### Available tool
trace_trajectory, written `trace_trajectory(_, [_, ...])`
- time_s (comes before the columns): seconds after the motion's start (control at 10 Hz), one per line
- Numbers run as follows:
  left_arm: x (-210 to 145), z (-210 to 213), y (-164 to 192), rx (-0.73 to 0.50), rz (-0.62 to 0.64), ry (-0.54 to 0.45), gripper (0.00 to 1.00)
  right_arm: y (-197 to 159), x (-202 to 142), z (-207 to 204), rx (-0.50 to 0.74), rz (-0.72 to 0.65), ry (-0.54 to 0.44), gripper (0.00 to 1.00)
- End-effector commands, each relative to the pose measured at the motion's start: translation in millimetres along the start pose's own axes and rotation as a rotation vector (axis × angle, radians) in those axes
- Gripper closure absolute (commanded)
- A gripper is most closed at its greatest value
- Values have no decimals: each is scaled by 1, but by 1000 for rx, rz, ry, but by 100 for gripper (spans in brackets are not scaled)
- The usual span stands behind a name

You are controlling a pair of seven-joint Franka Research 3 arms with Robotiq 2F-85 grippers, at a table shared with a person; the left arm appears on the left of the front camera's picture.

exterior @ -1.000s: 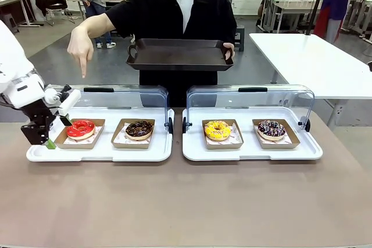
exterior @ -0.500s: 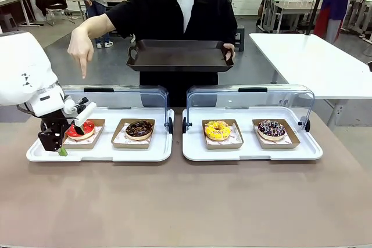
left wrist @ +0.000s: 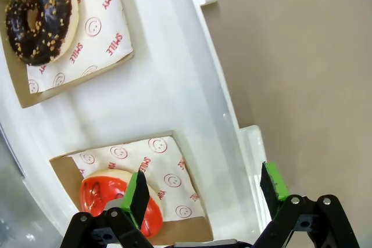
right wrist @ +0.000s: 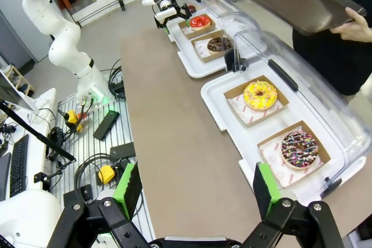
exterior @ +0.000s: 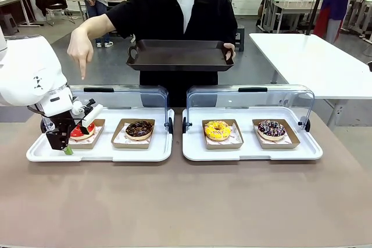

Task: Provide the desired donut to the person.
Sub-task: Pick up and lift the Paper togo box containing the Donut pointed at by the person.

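- L gripper (left wrist: 204,189): jaws seen wide apart, nothing clamped. It is held low over the left end of the left white tray (exterior: 110,154).
- In the L wrist view, one green pad (left wrist: 138,193) is seen over the edge of the red-iced donut (left wrist: 97,194). The other pad is seen over the tray rim next to the table (exterior: 186,201). Contact w/ the donut can't be told.
- Red-iced donut is found on smiley-print paper (left wrist: 168,166) in a brown card holder (left wrist: 58,169), leftmost of four, partly hidden by the gripper in the front view.
- Choc donut w/ nut bits (exterior: 139,129) is placed just beside it on the same tray, in its own holder.
- Right white tray (exterior: 250,154): yellow donut (exterior: 217,130) and dark sprinkled donut (exterior: 271,128) are set side by side. Clear lids (exterior: 125,94) on both trays are seen raised at the back.
- Person (exterior: 174,15) is stood at the far side. Pointing hand (exterior: 79,47) is held w/ index finger down, above the left tray's left end.
- Dark serving tray (exterior: 179,55) is held level at chest height by the other hand (exterior: 228,49).
- R gripper (right wrist: 196,190): jaws apart, nothing between them, held high and well away from the trays.
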State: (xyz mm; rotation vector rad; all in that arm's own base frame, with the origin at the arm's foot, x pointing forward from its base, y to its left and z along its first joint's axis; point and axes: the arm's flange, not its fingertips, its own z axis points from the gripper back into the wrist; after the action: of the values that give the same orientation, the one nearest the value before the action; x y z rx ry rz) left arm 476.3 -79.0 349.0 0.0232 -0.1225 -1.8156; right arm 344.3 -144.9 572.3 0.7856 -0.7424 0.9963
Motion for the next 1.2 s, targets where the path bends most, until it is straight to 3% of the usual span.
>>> trace_trajectory(0.0, [-2, -8, 11, 19, 17, 58, 0, -2, 2, -1, 8, 13, -27, 0])
trace_trajectory(0.4, [-1, -17, 19, -1, 15, 56, 0, -2, 2, -1, 8, 13, -27, 0])
trace_trajectory(0.5, [-1, -17, 19, 6, 9, 40, 15, -2, 2, -1, 8, 13, -27, 0])
trace_trajectory(0.6, [0, -17, 20, 5, 5, 43, 59, -2, 2, -1, 8, 13, -27, 0])
trace_trajectory(0.7, [-1, -16, 21, 4, 7, 43, 74, -2, 2, -1, 8, 13, -27, 0])
trace_trajectory(0.8, [-2, -16, 21, 2, 7, 42, 100, -2, 2, -1, 8, 13, -27, 0])
trace_trajectory(1.0, [-1, -17, 21, -2, 7, 41, 100, -2, 2, -1, 8, 13, -27, 0])
trace_trajectory(1.1, [-2, -19, 21, -8, 12, 39, 94, -2, 2, -1, 8, 13, -27, 0])
